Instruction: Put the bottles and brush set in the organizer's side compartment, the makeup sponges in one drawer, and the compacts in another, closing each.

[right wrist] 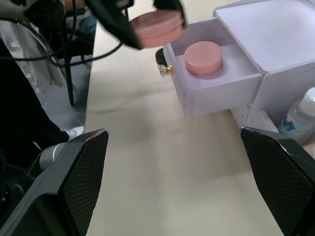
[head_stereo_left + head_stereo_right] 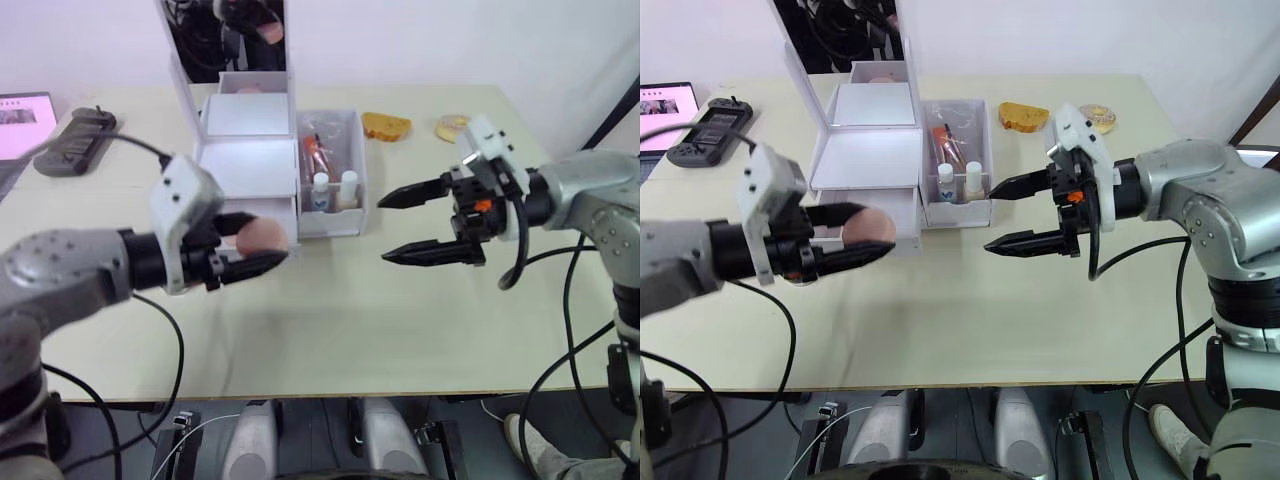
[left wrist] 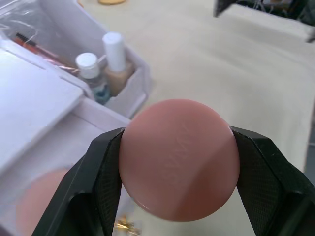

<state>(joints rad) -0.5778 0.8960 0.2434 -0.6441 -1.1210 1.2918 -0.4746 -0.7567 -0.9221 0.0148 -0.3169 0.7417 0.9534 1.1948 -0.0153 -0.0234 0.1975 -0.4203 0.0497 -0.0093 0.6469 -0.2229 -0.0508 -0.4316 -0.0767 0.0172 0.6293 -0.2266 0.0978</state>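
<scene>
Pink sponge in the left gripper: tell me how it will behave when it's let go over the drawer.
The pink sponge is a thick, flat disc, so it should land flat rather than roll. Pinched by its rim in the left gripper, it keeps its round shape, so it is probably fairly firm. The open drawer already holds one, leaving limited room.

Peach-pink sponge (image 3: 179, 160); white organizer (image 2: 247, 165); black fingers (image 3: 96, 184); beige table (image 2: 400, 310).
</scene>
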